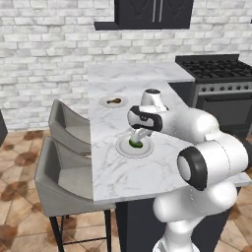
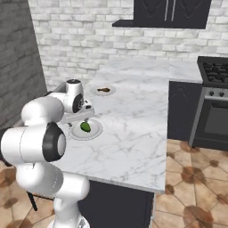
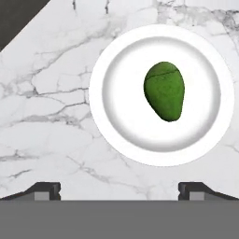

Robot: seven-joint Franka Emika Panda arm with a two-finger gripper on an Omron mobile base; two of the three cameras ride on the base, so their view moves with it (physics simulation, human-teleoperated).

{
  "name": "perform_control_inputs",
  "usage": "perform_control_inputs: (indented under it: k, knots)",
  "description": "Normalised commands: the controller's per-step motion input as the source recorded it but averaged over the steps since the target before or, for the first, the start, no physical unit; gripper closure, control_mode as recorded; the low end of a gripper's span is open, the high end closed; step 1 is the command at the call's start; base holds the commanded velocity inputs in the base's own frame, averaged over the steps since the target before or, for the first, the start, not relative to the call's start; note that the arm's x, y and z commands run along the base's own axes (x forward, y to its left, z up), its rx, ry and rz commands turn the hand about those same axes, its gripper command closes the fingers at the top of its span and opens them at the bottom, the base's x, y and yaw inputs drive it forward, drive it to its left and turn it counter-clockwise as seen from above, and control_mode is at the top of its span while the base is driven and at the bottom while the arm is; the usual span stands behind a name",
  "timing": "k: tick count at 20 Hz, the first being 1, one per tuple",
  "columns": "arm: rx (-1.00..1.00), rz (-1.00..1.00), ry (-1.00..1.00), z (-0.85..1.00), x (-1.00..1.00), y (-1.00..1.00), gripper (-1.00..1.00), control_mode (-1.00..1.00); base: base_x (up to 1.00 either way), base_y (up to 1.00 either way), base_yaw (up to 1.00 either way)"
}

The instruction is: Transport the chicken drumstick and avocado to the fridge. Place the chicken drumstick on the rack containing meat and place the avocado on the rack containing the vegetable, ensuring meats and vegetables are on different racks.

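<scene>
Your gripper (image 1: 136,139) hangs over the near white plate (image 3: 112,135) on the marble counter (image 1: 123,172), jaws spread wide, holding nothing. The avocado (image 3: 164,91) lies on that plate, off-centre in the hand view, untouched. The chicken drumstick (image 2: 104,90) sits on a second plate (image 2: 95,91) farther back along the counter.

Green avocado (image 3: 165,91), white plate (image 3: 116,135), grey-veined marble counter (image 3: 51,116)
</scene>
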Motion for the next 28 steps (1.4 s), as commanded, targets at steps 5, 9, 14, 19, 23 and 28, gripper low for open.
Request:
perform_control_inputs:
  k: [5,9,14,19,23,28]
  knots:
    - [0.00,0.06,0.06,-0.34,0.49,0.01,-1.00,-1.00,0.00,0.00,0.00]
    - [0.00,0.04,0.10,-0.33,0.43,0.00,-1.00,-1.00,0.00,0.00,0.00]
    - [0.00,0.01,0.02,-0.29,0.43,0.04,-1.00,-1.00,0.00,0.00,0.00]
    - [0.00,0.00,0.01,-0.29,0.34,0.04,-1.00,-1.00,0.00,0.00,0.00]
    - [0.00,0.00,0.03,-0.35,0.31,0.07,-1.00,-1.00,0.00,0.00,0.00]
    - [0.00,0.00,0.00,-0.22,0.04,0.01,-1.00,-1.00,0.00,0.00,0.00]
